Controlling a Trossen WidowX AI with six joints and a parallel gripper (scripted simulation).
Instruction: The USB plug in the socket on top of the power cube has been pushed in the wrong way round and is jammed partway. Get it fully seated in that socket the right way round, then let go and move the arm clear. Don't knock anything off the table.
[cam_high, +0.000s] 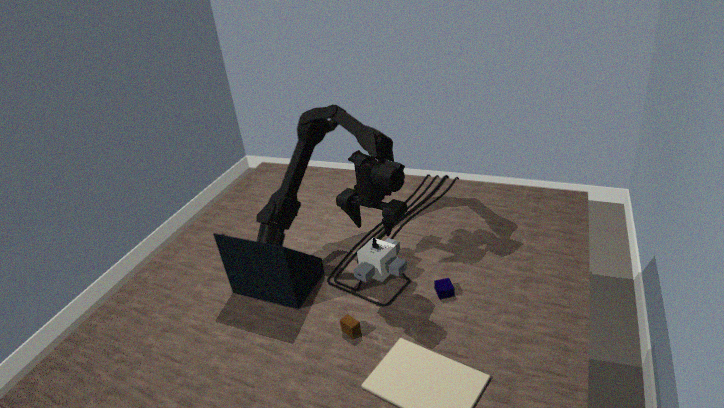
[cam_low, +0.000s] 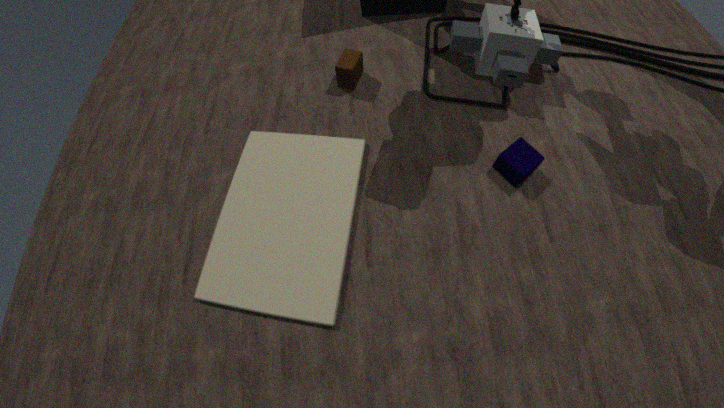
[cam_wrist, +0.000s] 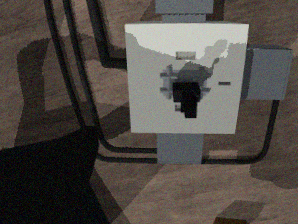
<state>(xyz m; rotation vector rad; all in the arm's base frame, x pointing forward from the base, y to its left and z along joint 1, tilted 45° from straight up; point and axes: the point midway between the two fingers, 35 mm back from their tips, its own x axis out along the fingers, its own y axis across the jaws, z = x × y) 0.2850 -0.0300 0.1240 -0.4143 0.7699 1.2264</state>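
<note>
The white power cube (cam_high: 368, 259) (cam_low: 504, 48) (cam_wrist: 145, 112) stands on the table with grey adapters plugged into its sides. The small black USB plug (cam_high: 374, 244) (cam_low: 515, 12) (cam_wrist: 186, 93) stands up from the socket area on its top face. How deep it sits and which way round it is cannot be told. My gripper (cam_high: 374, 229) is open and empty, pointing down just above the cube, with its fingers spread apart. The fingertips do not show clearly in the wrist view, where the cube's top is seen from above.
Black cables (cam_high: 383, 304) (cam_low: 427, 65) loop around the cube and run to the back. A dark open laptop-like object (cam_high: 260, 273) (cam_low: 402, 6) stands by the arm's base. An orange-brown block (cam_high: 350, 326) (cam_low: 349, 69), a blue block (cam_high: 444, 287) (cam_low: 518, 161) and a cream board (cam_high: 425, 377) (cam_low: 288, 228) lie nearby.
</note>
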